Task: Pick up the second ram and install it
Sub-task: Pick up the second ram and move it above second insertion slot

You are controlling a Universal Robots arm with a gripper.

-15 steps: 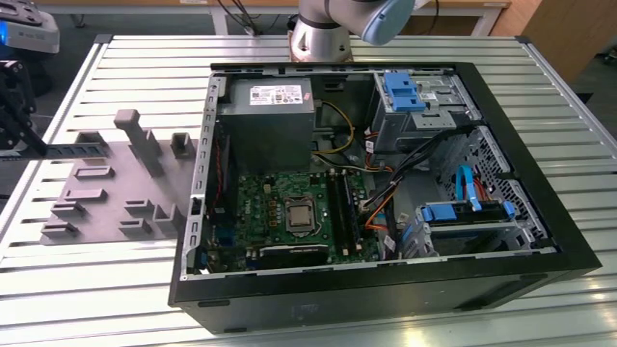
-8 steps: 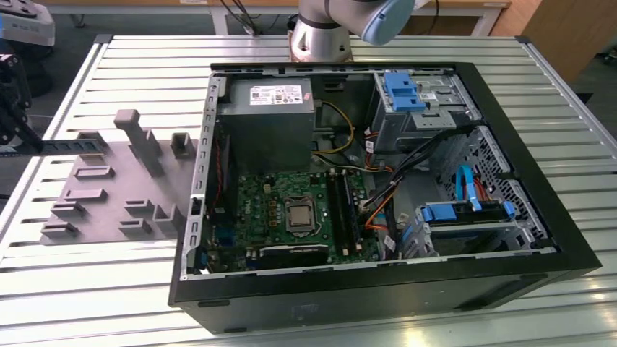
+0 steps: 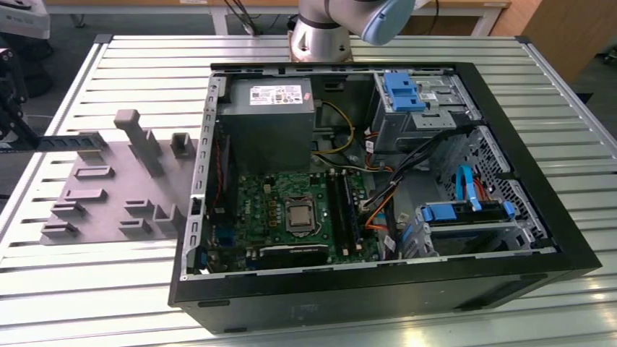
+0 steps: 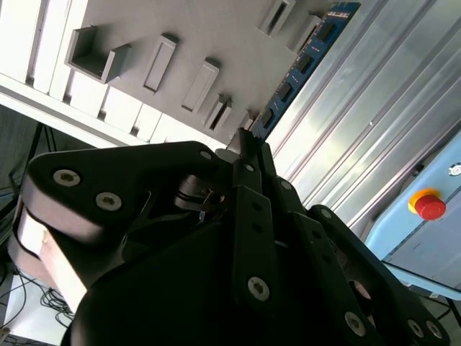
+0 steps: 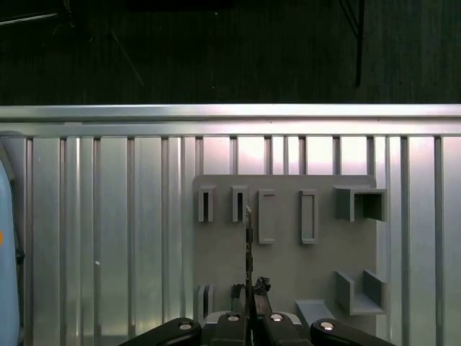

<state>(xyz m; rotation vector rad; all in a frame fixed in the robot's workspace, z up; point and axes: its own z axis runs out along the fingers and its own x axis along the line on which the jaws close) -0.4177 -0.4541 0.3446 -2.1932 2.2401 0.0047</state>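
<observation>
The gripper [image 4: 248, 144] is clenched on one end of the second ram [image 4: 302, 65]; in the second wrist view the blue-green stick reaches out from between the fingertips. In the first wrist view it shows edge-on over the grey holder plate [image 5: 288, 238]. In the exterior view it hangs level at the exterior view's left, well apart from the open computer case [image 3: 386, 296]. I judge this carry needs a firm grip and a straight stick, because a tilted board would not meet the narrow memory slots [image 3: 345, 210] on the motherboard [image 3: 260, 210] squarely.
</observation>
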